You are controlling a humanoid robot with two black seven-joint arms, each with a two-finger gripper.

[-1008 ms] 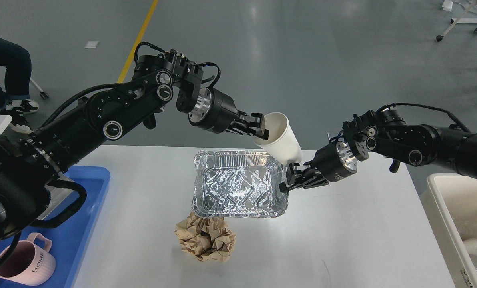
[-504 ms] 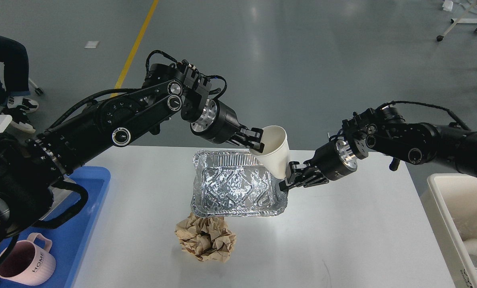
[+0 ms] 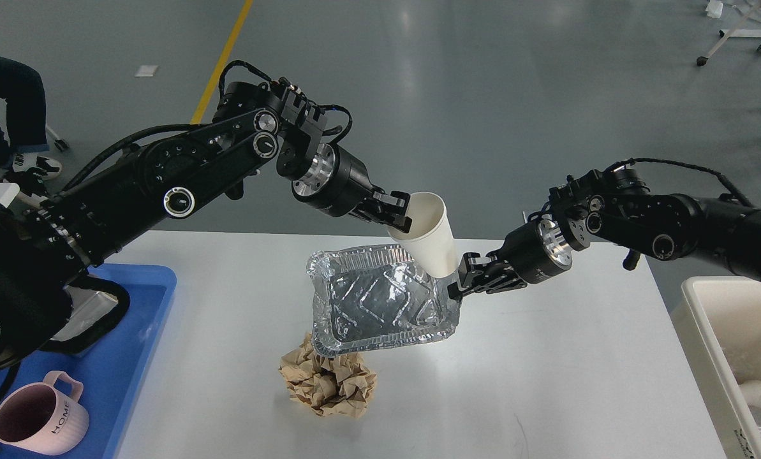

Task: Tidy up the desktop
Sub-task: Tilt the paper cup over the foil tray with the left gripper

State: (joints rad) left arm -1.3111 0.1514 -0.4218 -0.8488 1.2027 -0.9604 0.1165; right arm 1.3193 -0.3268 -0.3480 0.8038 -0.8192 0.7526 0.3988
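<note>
The white desktop (image 3: 546, 382) fills the lower view. My left gripper (image 3: 398, 215) is shut on the rim of a white paper cup (image 3: 426, 233), held upright over the far right part of a foil tray (image 3: 380, 303). My right gripper (image 3: 458, 288) is shut on the tray's right rim, and the tray is lifted and tilted toward the left. A crumpled ball of brown paper (image 3: 328, 381) lies on the desktop just in front of the tray, partly under its front edge.
A blue plastic tray (image 3: 131, 357) at the left edge holds a pink mug (image 3: 39, 421). A white bin (image 3: 737, 357) stands off the right edge. A seated person's legs (image 3: 4, 108) show at the far left on the grey floor.
The right gripper has held the foil tray's right side at the same height, and the tray now tilts left. The left gripper has brought the paper cup leftward and more upright over the tray.
</note>
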